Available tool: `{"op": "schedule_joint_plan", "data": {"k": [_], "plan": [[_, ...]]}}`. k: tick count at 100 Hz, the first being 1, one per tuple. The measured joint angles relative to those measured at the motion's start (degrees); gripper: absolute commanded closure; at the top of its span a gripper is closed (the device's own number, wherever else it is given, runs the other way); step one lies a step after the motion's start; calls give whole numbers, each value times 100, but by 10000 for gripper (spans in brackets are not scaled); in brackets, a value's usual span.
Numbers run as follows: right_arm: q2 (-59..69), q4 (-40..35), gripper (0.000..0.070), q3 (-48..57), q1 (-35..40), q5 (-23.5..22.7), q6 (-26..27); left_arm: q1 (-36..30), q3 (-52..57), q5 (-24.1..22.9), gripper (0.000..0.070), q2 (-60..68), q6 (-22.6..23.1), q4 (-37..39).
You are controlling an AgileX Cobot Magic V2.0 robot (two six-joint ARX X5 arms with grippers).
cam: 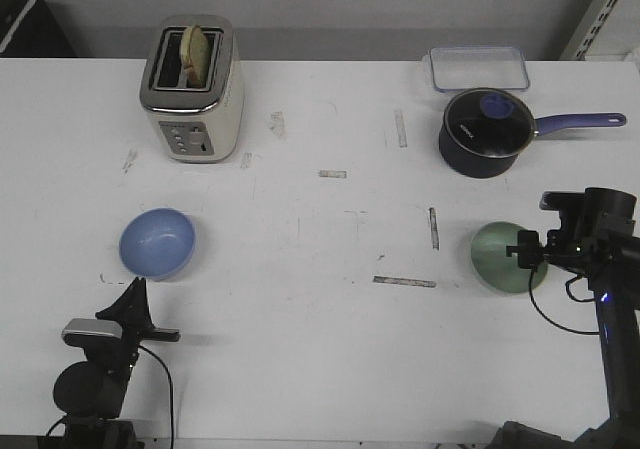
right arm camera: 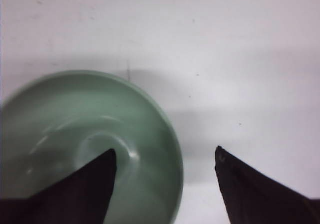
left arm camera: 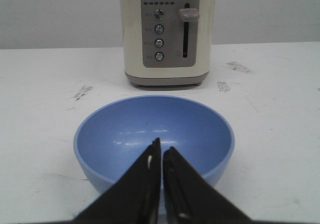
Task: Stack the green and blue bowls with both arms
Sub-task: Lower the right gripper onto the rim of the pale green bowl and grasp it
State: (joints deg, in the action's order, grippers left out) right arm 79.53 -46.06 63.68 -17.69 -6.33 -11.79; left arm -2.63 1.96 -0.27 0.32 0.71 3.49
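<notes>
The blue bowl (cam: pixel 157 243) sits upright on the white table at the left, in front of the toaster; it fills the left wrist view (left arm camera: pixel 125 134). My left gripper (cam: pixel 136 287) (left arm camera: pixel 161 149) is shut and empty, its tips just short of the bowl's near rim. The green bowl (cam: pixel 500 256) sits at the right, seen from above in the right wrist view (right arm camera: pixel 70 129). My right gripper (cam: pixel 521 250) (right arm camera: pixel 165 154) is open above it, one finger over the inside of the bowl and the other outside the rim.
A cream toaster (cam: pixel 193 91) (left arm camera: pixel 167 34) with bread stands behind the blue bowl. A dark navy saucepan (cam: pixel 486 132) with a purple handle stands behind the green bowl. A clear plastic lid (cam: pixel 478 68) lies at the back right.
</notes>
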Motion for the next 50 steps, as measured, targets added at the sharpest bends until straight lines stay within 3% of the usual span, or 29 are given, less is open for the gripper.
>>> {"op": "schedule_joint_plan", "data": {"k": [12,23,29,50], "plan": [[332,7,363,0,2,-15,-39,0,0,-2,699,0,0,0],[481,11,610,0,4,-116,-55,0,0,0,699,-2,0,0],[503,17,697,0,7,-118,-87,0,0,-2,699,-2,0,0],[503,94,699,0,7,-129,-144,0,0,0,699,-2,0,0]]}}
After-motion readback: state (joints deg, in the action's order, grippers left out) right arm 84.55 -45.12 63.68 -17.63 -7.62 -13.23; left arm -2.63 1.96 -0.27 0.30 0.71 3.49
